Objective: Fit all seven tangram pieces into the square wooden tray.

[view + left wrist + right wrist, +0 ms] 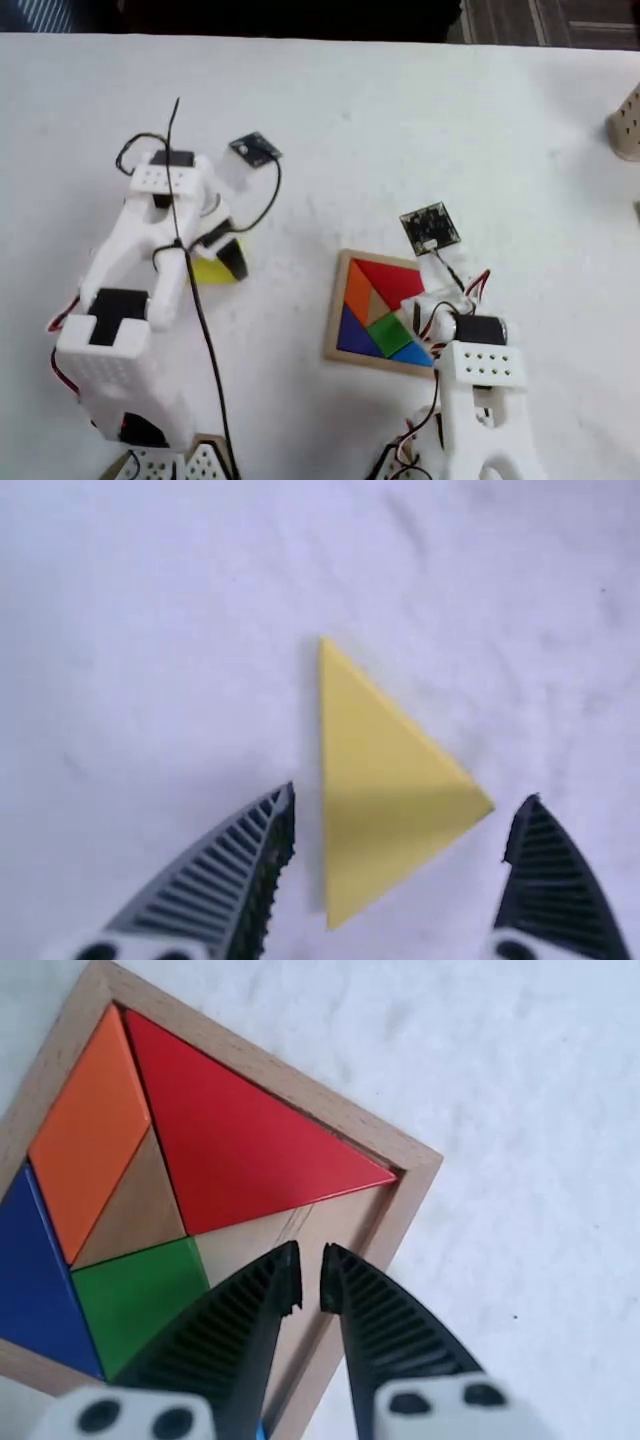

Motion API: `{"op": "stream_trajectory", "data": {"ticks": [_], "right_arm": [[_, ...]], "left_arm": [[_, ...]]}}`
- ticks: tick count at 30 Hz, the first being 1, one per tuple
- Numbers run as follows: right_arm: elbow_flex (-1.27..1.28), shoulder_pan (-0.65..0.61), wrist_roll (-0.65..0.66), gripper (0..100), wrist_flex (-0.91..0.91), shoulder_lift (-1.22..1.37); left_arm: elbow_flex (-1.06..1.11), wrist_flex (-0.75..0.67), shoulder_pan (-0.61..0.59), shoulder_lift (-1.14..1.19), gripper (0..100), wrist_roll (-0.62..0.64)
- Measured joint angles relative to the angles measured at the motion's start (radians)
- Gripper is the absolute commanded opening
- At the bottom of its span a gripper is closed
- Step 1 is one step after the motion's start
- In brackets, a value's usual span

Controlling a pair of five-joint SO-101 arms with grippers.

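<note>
A yellow triangle (385, 790) lies flat on the white table between the fingers of my left gripper (405, 802), which is open and straddles it without touching. From above, the yellow triangle (212, 269) sits partly under that left gripper (222, 256). The square wooden tray (332, 318) holds a red triangle (240, 1140), an orange parallelogram (90, 1130), a blue triangle (30, 1280), a green square (135, 1295) and a tan triangle (135, 1210). A bare slot (335, 1222) shows below the red piece. My right gripper (309, 1278) hovers over that slot, shut and holding nothing.
Two small black boards (254, 150) (430, 228) with cables are mounted on the arms. A light blue piece (412, 352) fills the tray's near corner. A perforated beige object (627, 125) stands at the right edge. White table stretches between the arms.
</note>
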Motion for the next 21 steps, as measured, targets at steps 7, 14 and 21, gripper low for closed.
{"op": "stream_trajectory", "data": {"ticks": [7,14,21], "right_arm": [[0.0,0.0,0.005,4.9,0.0,0.0],[0.003,-0.017,0.005,4.9,0.0,0.0],[0.003,-0.017,0.005,4.9,0.0,0.0]], "left_arm": [[-0.003,0.0,0.0,0.064,33,-0.064],[-0.044,0.008,0.0,0.104,33,-0.048],[-0.044,-0.011,0.0,0.123,24,0.084]]}}
